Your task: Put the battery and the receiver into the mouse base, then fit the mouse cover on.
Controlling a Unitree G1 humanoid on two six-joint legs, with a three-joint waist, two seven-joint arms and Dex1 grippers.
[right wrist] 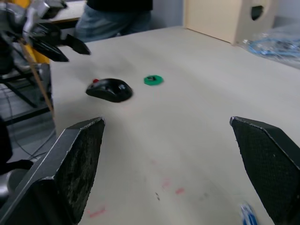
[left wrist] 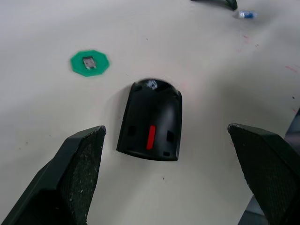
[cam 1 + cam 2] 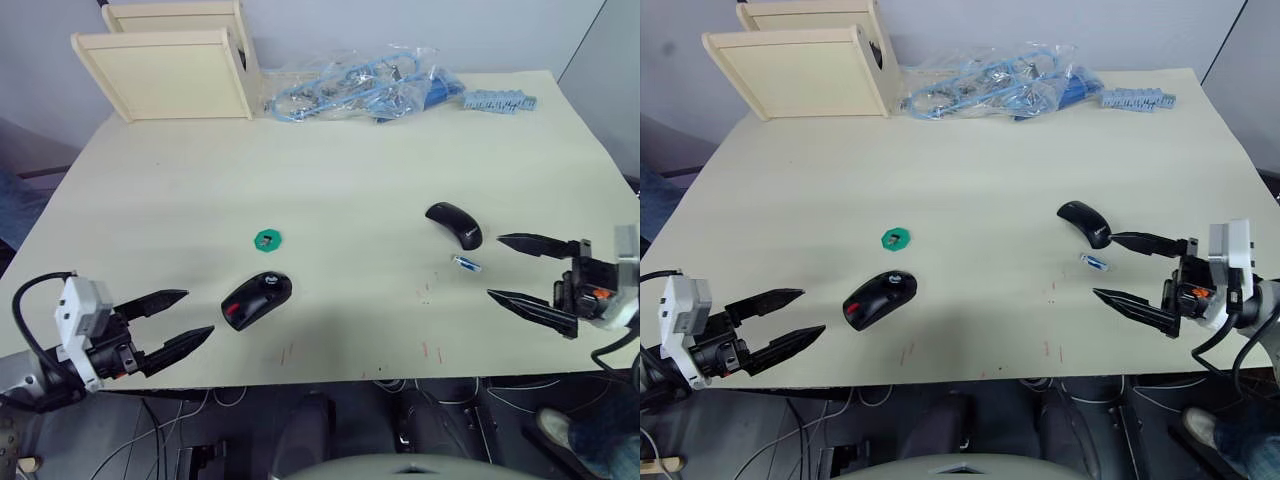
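No readable text, labels or numbers; small pale mark on mouse base [image 2: 150,119] illegible.

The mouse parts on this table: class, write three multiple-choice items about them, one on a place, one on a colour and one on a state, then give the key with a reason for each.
1. Where does the battery lie?
A. just on the robot's side of the mouse cover
B. inside the mouse base
C. on the green disc

2. What colour is the patch showing in the mouse base?
A. yellow
B. red
C. white

3. How do the two grippers stand?
A. both open and empty
B. the left shut on the base
C. the right shut on the battery

Key: 1 A, the battery rests on the bare table, beside the cover and apart from the base. 2 B, a red strip shows in the base in the left wrist view. 3 A, the left gripper and the right gripper both show spread fingers with nothing between them.
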